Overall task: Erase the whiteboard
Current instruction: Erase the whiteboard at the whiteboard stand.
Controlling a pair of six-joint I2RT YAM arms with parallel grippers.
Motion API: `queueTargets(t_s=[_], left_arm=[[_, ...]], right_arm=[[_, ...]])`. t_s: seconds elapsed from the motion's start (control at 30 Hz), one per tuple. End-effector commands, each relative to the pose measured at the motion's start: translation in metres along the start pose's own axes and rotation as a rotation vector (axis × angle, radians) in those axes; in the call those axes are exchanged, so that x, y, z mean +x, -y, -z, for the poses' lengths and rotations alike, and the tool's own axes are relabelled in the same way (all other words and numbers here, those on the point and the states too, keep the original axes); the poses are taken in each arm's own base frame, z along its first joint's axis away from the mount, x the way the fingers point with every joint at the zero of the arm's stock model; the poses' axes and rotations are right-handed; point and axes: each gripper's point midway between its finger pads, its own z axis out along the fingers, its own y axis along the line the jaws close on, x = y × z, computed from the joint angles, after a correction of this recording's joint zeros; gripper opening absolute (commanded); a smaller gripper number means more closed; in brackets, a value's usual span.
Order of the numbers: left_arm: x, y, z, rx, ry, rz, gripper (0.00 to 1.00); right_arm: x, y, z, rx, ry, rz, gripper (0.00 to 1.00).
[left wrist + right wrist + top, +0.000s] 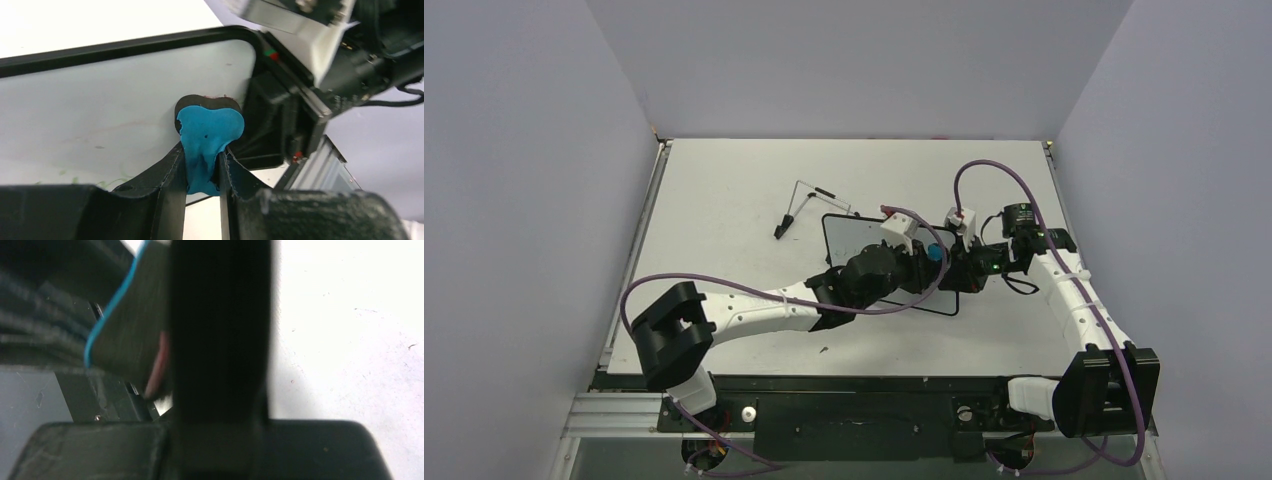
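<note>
Black-framed whiteboard [100,110], rounded corner, pale surface — faint green traces [75,179]

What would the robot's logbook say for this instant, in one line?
left jaws: shut on blue eraser, pressed to whiteboard | right jaws: shut, at whiteboard's right edge

Plain lavender-grey walls [524,150] enclose a white table [724,180] on three sides under even light.

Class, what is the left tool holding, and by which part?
The left tool pinches the blue eraser by its narrow end.
</note>
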Motion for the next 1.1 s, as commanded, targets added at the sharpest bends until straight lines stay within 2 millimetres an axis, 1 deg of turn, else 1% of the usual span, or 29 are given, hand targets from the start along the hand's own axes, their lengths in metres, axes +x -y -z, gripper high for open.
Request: queueTargets(t_s=[0.0,0.07,0.1,0.13,0.17,0.2,0.23,0.27,0.3,0.33,0.37,0.43,0.5,0.7,0.77,0.83,0.9,0.93,0.97,1.0,1.03,1.07], left_arm=[[-0.018,0.041,-0.005,0.136,0.038,0.019,0.00],[-0.016,0.034,-0.007,0.102,0.031,0.013,0.00],[-0.018,0.027,-0.008,0.064,0.042,0.014,0.00],[-0.017,0.018,-0.009,0.027,0.034,0.018,0.00],[-0.016,0.004,-0.010,-0.031,0.035,0.017,0.00],[-0.022,-0.011,-0.011,-0.088,0.057,0.039,0.00],[-0.021,-0.020,-0.010,-0.118,0.053,0.044,0.00],[-0.026,-0.033,-0.010,-0.162,0.072,0.062,0.00],[-0.025,-0.041,-0.009,-0.186,0.073,0.076,0.00],[-0.033,-0.049,-0.007,-0.208,0.096,0.086,0.00],[-0.035,-0.053,-0.006,-0.220,0.105,0.096,0.00],[-0.047,-0.061,-0.004,-0.243,0.134,0.111,0.00],[-0.058,-0.063,-0.002,-0.250,0.160,0.121,0.00],[-0.074,-0.075,0.001,-0.285,0.198,0.139,0.00],[-0.077,-0.072,0.001,-0.271,0.199,0.141,0.00],[-0.076,-0.065,-0.003,-0.238,0.187,0.138,0.00],[-0.072,-0.051,-0.008,-0.181,0.160,0.136,0.00],[-0.073,-0.039,-0.010,-0.137,0.152,0.137,0.00],[-0.066,-0.029,-0.012,-0.101,0.127,0.125,0.00],[-0.067,-0.017,-0.013,-0.067,0.126,0.116,0.00],[-0.062,-0.010,-0.015,-0.042,0.107,0.110,0.00],[-0.061,0.001,-0.015,-0.018,0.102,0.100,0.00]], right_arm=[[-0.017,-0.013,0.000,-0.060,0.063,0.070,0.00],[-0.016,-0.013,0.000,-0.059,0.063,0.068,0.00],[-0.016,-0.013,0.001,-0.059,0.064,0.068,0.00],[-0.017,-0.013,0.001,-0.059,0.064,0.069,0.00],[-0.017,-0.013,0.001,-0.059,0.064,0.070,0.00],[-0.017,-0.013,0.001,-0.058,0.064,0.070,0.00],[-0.017,-0.013,0.001,-0.059,0.065,0.070,0.00],[-0.017,-0.013,0.001,-0.060,0.064,0.068,0.00],[-0.017,-0.013,0.001,-0.059,0.065,0.068,0.00],[-0.016,-0.014,0.001,-0.060,0.064,0.066,0.00],[-0.016,-0.013,0.001,-0.059,0.065,0.066,0.00],[-0.017,-0.013,0.001,-0.058,0.065,0.069,0.00],[-0.016,-0.013,0.001,-0.058,0.065,0.068,0.00],[-0.016,-0.014,0.001,-0.059,0.064,0.067,0.00],[-0.017,-0.013,0.001,-0.059,0.065,0.069,0.00],[-0.017,-0.013,0.001,-0.059,0.065,0.068,0.00],[-0.017,-0.014,0.001,-0.061,0.065,0.068,0.00],[-0.017,-0.013,0.001,-0.060,0.065,0.068,0.00],[-0.017,-0.013,0.001,-0.061,0.064,0.068,0.00],[-0.017,-0.013,0.001,-0.060,0.064,0.068,0.00],[-0.016,-0.013,0.001,-0.060,0.064,0.067,0.00],[-0.016,-0.013,0.001,-0.061,0.064,0.067,0.00]])
